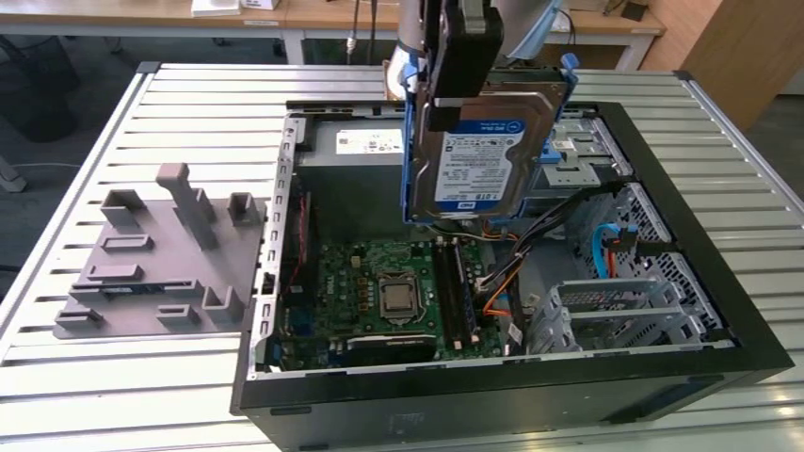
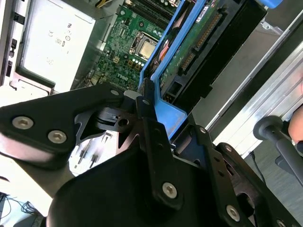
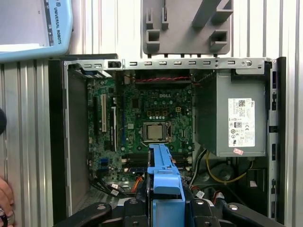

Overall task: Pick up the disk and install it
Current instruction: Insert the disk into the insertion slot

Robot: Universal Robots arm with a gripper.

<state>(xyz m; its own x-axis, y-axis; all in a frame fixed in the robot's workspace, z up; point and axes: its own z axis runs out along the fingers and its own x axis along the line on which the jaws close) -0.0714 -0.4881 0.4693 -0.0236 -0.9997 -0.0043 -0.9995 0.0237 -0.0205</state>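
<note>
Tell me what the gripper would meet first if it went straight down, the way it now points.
The gripper is shut on the disk, whose lower end leads. Under it lie the memory slots of the motherboard and loose cables; probably those come first, though depth is unclear.

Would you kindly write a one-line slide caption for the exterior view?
The gripper holds the disk nearly upright above the open computer case, a grey fixture plate beside it.
</note>
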